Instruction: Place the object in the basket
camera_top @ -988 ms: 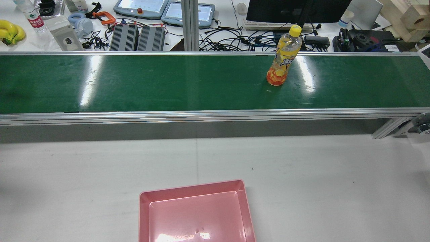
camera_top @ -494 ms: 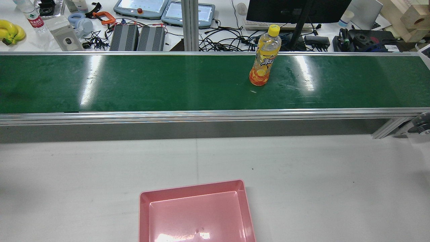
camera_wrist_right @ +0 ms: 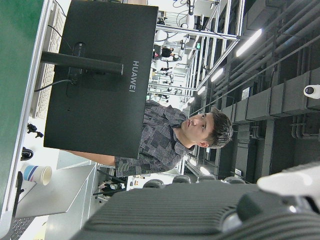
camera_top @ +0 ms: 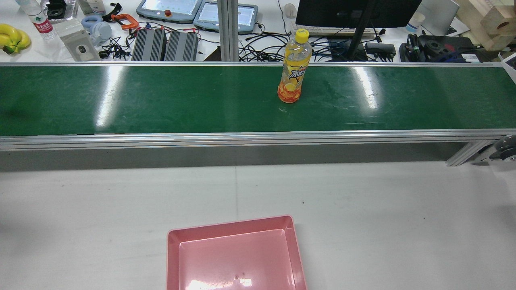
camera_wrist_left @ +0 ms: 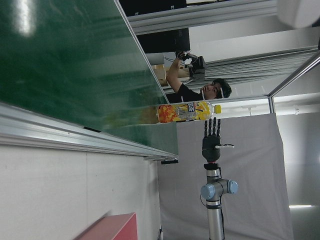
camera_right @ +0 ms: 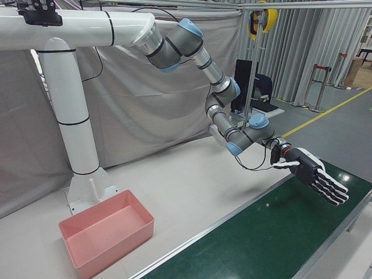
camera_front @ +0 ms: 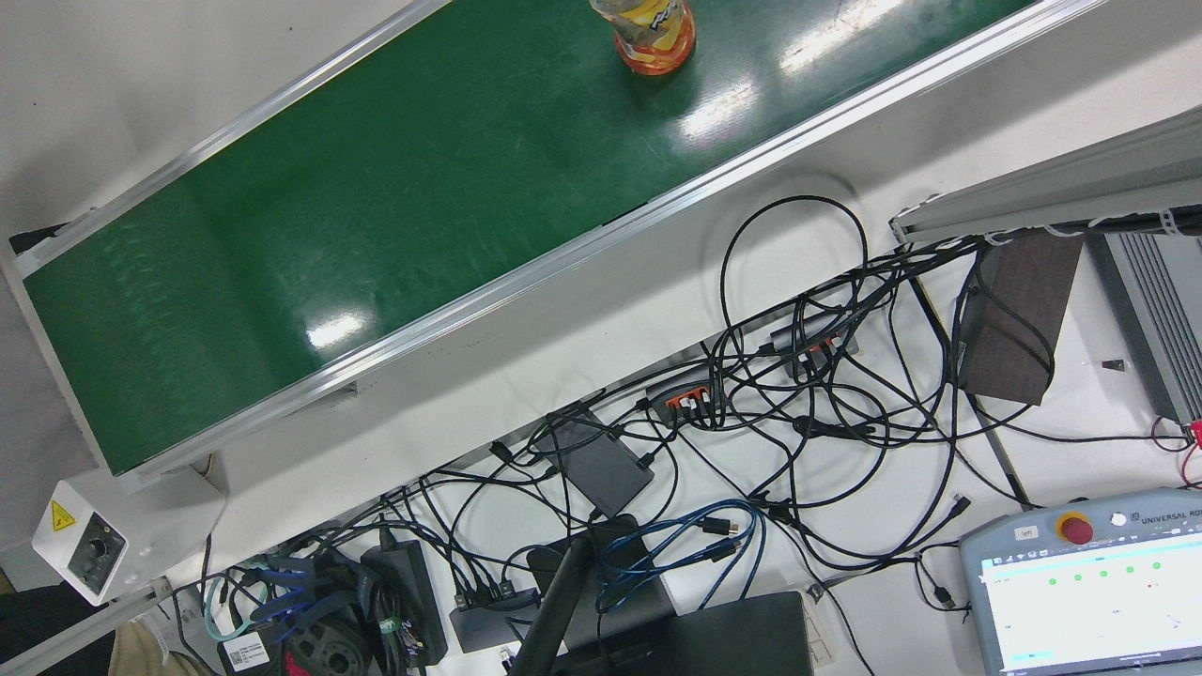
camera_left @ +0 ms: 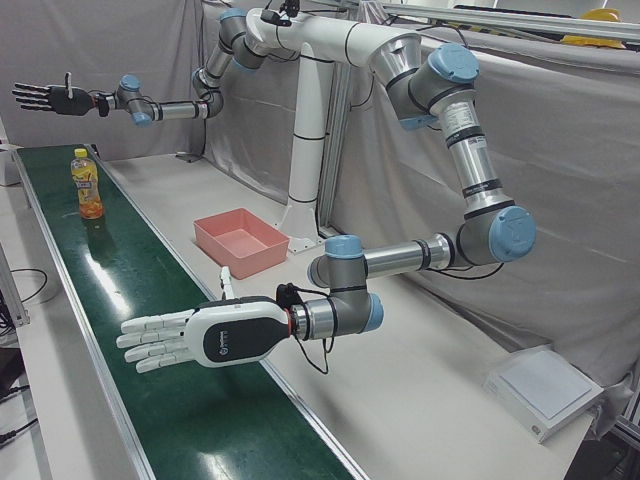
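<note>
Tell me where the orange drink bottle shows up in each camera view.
Front view: orange drink bottle at top edge, cut off.
Rear view: upper middle, upright.
Left-front view: far left.
Right-front view: not in it.
Left hand view: centre, lying sideways in picture.
Right hand view: not in it.
Shared landmark: green conveyor belt.

The robot's white-and-black left hand [camera_left: 200,340] lies level and empty, fingers straight and slightly spread, at the end of a horizontal forearm on the silver, blue-jointed left arm [camera_left: 470,170]. Well apart from it, the matching right hand [camera_right: 311,174] lies level too, fingers likewise outstretched and holding nothing, with the right arm [camera_right: 212,72] reaching down from its overhead white beam.
</note>
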